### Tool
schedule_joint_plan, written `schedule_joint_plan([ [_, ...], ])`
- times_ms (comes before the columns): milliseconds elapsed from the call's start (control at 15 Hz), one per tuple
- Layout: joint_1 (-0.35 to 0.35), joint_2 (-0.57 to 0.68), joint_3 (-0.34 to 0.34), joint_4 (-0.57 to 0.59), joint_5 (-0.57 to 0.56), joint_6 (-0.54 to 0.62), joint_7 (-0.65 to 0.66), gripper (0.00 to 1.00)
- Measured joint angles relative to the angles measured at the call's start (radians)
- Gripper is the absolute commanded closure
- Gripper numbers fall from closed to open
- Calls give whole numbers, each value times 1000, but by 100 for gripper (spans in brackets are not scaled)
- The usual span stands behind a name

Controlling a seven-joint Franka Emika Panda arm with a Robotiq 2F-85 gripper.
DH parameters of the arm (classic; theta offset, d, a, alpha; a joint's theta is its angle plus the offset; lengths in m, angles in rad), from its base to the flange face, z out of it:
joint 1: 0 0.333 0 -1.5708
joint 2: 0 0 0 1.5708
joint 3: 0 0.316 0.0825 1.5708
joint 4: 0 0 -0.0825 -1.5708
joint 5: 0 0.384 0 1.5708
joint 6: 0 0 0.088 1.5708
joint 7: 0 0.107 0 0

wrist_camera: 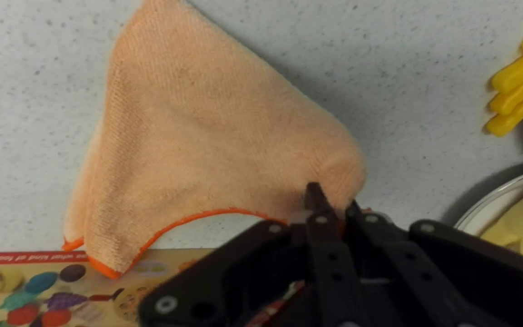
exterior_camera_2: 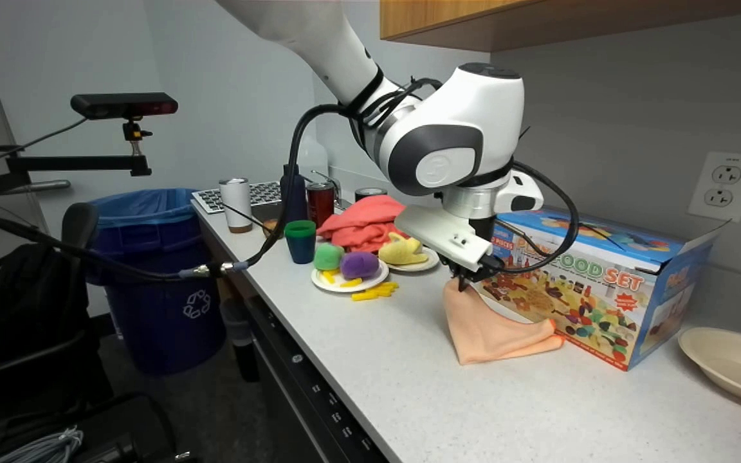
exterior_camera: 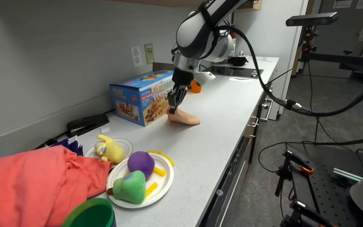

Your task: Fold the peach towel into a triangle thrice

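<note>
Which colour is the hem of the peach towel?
Bright orange; the hem shows best in the wrist view.

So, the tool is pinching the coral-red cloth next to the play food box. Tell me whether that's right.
Wrong cloth: the wrist view shows the tool pinching the peach towel. The rest holds: this is next to the play food box.

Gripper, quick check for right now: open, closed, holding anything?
Gripper: closed, holding the peach towel pinched at one raised end.
</note>
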Motion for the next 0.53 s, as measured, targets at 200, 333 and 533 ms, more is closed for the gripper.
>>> schedule_joint_plan([
  [200, -18, 5, 0, 0, 0, 66, -10, 98],
  [333, -23, 6, -5, -1, -19, 122, -10, 98],
  [533, -14, 6, -35, -16, -152, 227, 25, 98],
])
